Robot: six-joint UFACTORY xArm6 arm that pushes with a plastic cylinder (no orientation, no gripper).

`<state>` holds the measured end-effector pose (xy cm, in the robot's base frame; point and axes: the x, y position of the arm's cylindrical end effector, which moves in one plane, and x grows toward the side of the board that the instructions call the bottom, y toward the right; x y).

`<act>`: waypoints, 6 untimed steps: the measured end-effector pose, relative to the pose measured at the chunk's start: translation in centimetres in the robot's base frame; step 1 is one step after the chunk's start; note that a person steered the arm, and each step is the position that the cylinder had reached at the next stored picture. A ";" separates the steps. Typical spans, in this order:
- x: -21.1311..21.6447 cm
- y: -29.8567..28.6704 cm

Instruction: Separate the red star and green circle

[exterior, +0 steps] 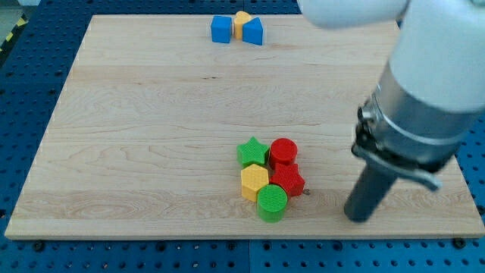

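The arm (424, 83) is running off the view's top and right edges, blurred. It is hiding the bench (151, 136) corner at the view's top right. Above the red star (289, 180), the yellow block (242, 21) is sitting half hidden between two blue blocks, its shape unclear.

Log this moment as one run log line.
my tip: right of cluster, apart | red star touching green circle | separation: not done
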<state>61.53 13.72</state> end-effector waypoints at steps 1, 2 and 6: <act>0.2 -0.1; 0.3 -2.6; 0.3 -13.4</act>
